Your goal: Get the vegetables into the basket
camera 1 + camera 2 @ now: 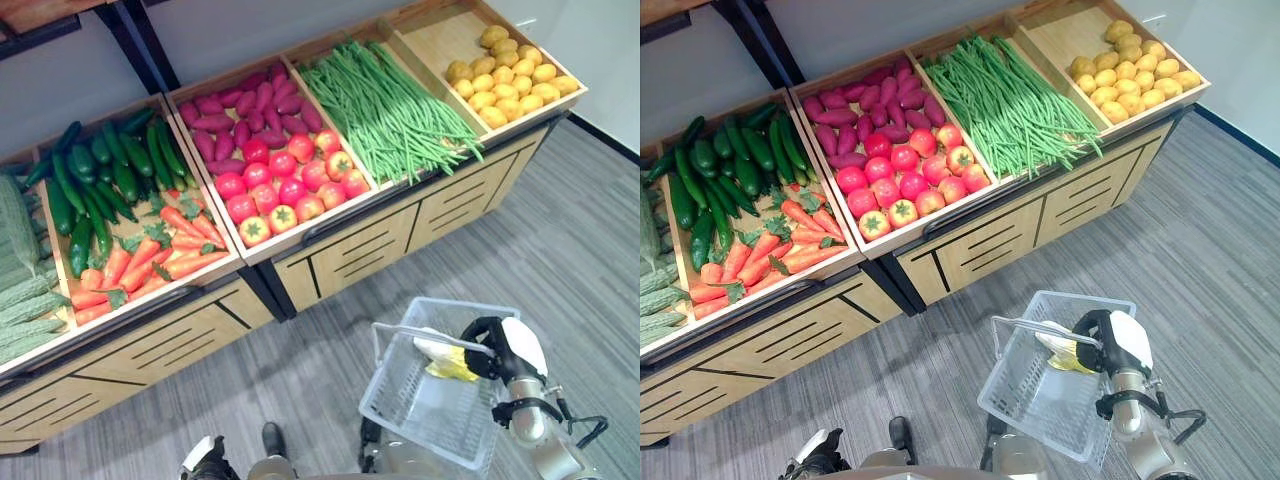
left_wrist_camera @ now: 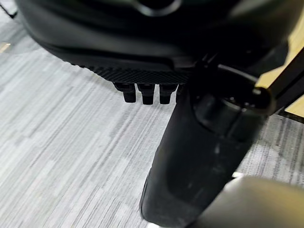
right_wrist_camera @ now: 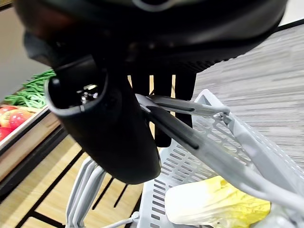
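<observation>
My right robot hand (image 1: 497, 350) hangs low at my right side with its fingers (image 3: 161, 90) curled round the handle (image 3: 190, 107) of a pale grey basket (image 1: 420, 410), which it carries above the grey floor (image 1: 570, 260). Inside the basket, near my right robot hand, lies a yellow-green leafy vegetable (image 3: 213, 206) against the slotted wall. My left robot hand (image 2: 147, 92) points down over the floor, its fingers spread open and holding nothing.

Ahead of the basket stands a wooden counter (image 1: 370, 245) with slanted bins. From my left to my right they hold pale green gourds (image 1: 15, 270), dark cucumbers (image 1: 100, 175) above orange carrots (image 1: 150, 255), purple sweet potatoes (image 1: 250, 110) above red tomatoes (image 1: 285, 185), a heap of green beans (image 1: 385, 105), and yellow potatoes (image 1: 505, 75). The basket is well apart from the bins, nearest the front below the beans.
</observation>
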